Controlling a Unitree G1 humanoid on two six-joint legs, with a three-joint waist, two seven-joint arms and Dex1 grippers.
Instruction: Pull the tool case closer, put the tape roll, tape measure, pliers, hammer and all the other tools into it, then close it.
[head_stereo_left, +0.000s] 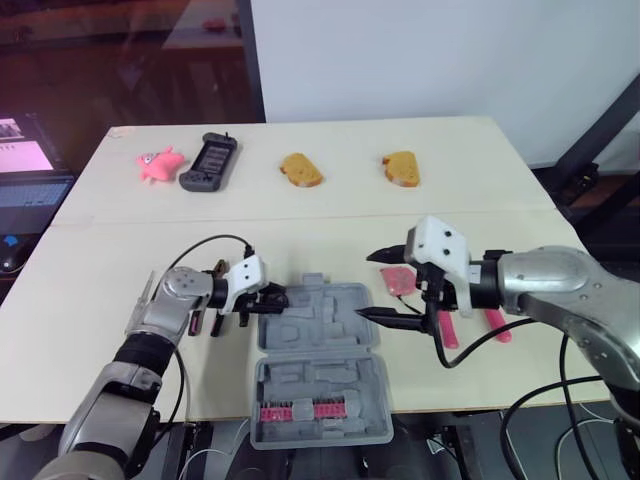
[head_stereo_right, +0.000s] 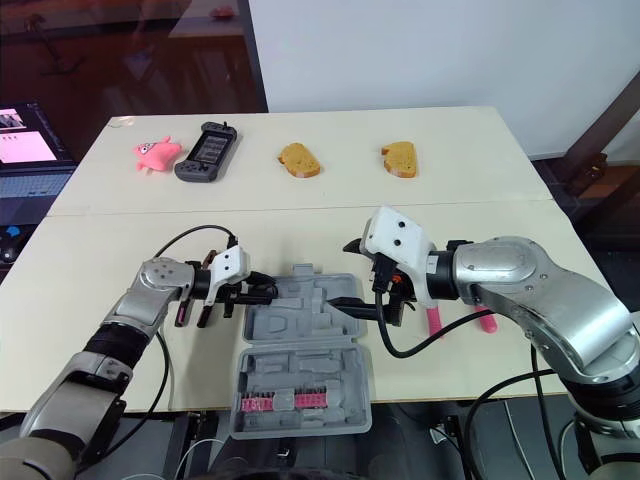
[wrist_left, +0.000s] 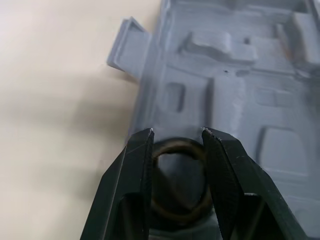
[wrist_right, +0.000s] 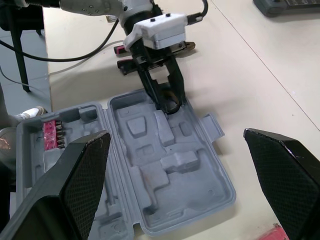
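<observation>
Left gripper (head_stereo_left: 273, 298): clamps tape roll (wrist_left: 178, 144) over tool case (head_stereo_left: 320, 335) left edge
Right gripper (head_stereo_left: 368, 285): wide open, empty, at tool case right edge

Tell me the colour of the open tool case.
Grey. The tool case shows best in the right wrist view.

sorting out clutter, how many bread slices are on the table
2. One bread slice lies at the far side of the table, right of the black device; the other bread slice lies further right. None seems hidden.
</observation>
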